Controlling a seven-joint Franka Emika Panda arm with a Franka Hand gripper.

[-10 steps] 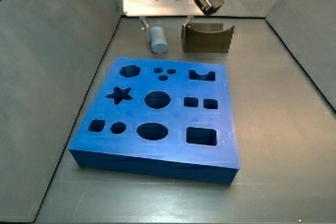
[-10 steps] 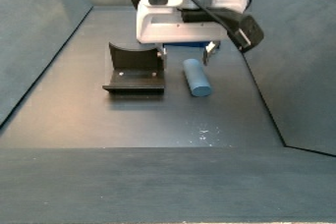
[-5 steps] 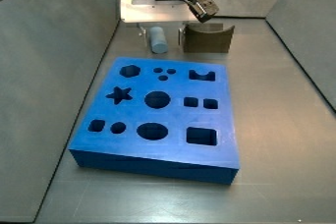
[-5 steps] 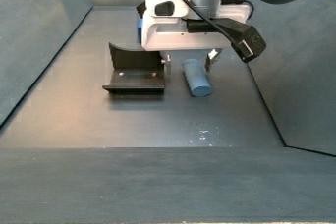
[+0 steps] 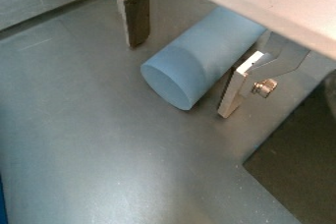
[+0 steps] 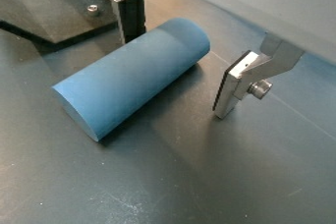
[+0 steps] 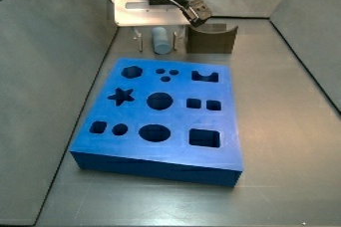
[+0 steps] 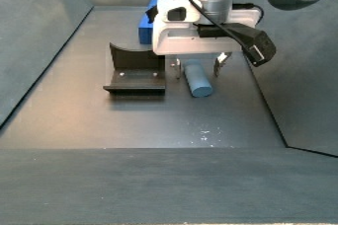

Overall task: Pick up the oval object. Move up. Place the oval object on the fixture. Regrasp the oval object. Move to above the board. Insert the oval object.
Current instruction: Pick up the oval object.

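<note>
Board: one bright blue slab, the board [image 7: 163, 121], lies nearest in a side view on the dark floor; I count thirteen dark holes in it, among them a star and squares.
Oval object: one pale blue peg, the oval object [image 6: 132, 78], lies on its side on the floor beyond the board, just beside the fixture [image 8: 134, 70] and apart from it.
Fixture: one dark notched piece, standing on the floor [image 8: 145, 120].
Gripper: one gripper [image 5: 186, 43], low over the peg, jaws wide and straddling it; both silver fingers [image 6: 241, 84] stand clear of its sides, nothing clamped.
Surface: flat dark grey floor, matte, with a few pale specks.
Room: grey walls [image 7: 54, 32] slope up around the floor on the sides seen.
</note>
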